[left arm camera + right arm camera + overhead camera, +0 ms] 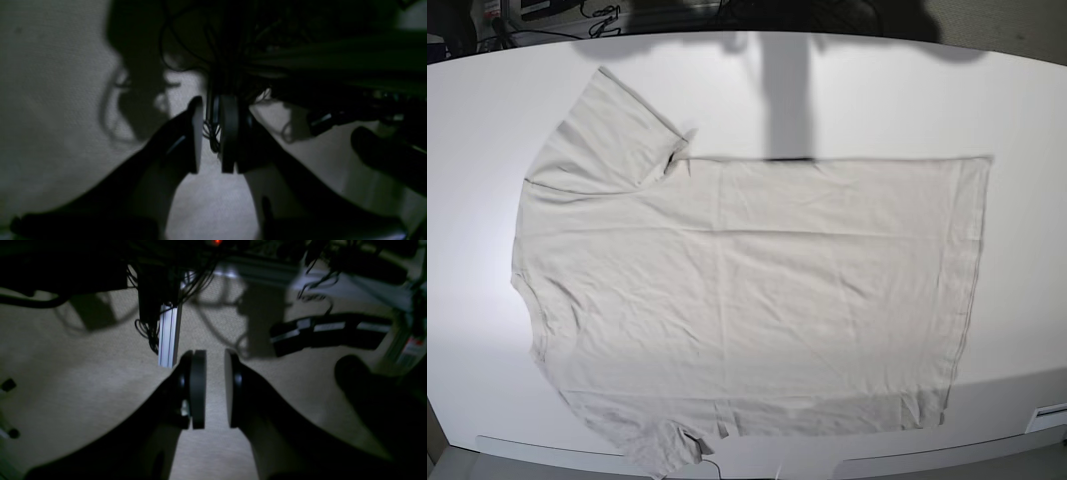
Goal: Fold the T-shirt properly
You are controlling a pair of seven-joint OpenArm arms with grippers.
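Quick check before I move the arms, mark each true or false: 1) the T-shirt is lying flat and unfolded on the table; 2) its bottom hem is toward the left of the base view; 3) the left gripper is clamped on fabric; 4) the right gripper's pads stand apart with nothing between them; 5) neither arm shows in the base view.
1) True. The T-shirt lies spread out on the white table.
2) False. The hem is at the right; the collar and sleeves are at the left.
3) False. The left gripper holds nothing.
4) True. The right gripper is empty, with a gap.
5) True.
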